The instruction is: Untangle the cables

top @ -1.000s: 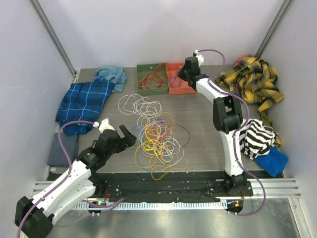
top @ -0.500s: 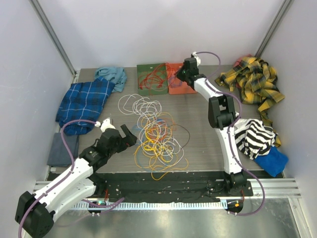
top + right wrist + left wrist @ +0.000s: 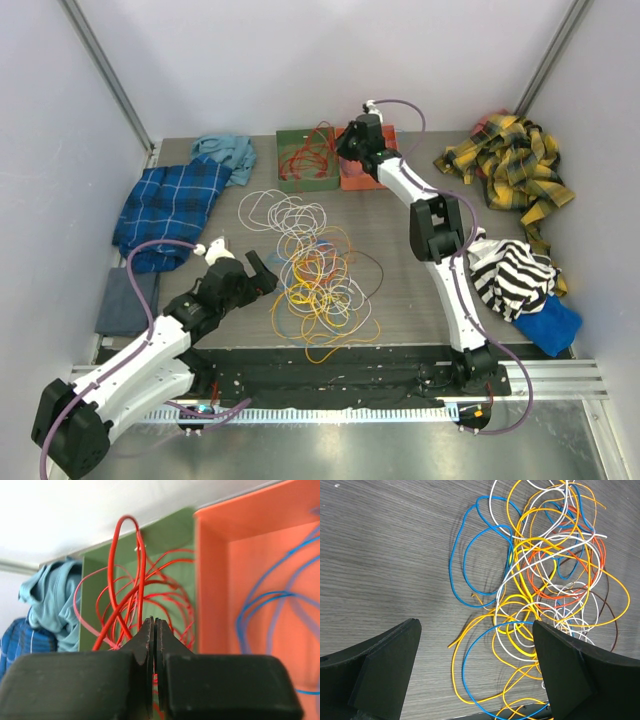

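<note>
cables (image 3: 318, 275) lie in one loose tangle in the middle of the table (image 3: 410, 290), yellow, orange, white and blue loops overlapping, just ahead of the left gripper (image 3: 262, 272); thin, light, floppy wire with some spring in the coils, so I expect any pulled strand to drag its neighbours and snag at crossings; the insulation looks smooth and is probably slippery in a flat pinch; best hold, in my judgement, is a free end or an outlying loop, not the dense middle; in the left wrist view a blue cable (image 3: 452, 567) loops out on the left fringe with bare table around it, a good candidate; left gripper jaws are spread wide with nothing between them, hovering over the near-left edge of the pile; a red cable (image 3: 131, 575) is apart from the pile, at the far side in the green tray (image 3: 300, 185); right gripper (image 3: 154, 624) has its fingers pressed together with red strands running down to the tips, so it reads as pinched on that cable, one loop standing above the tray; the orange tray (image 3: 240, 540) just beside holds blue wire (image 3: 250, 602); risk: the lifted red loop springs out of the tray on release
</note>
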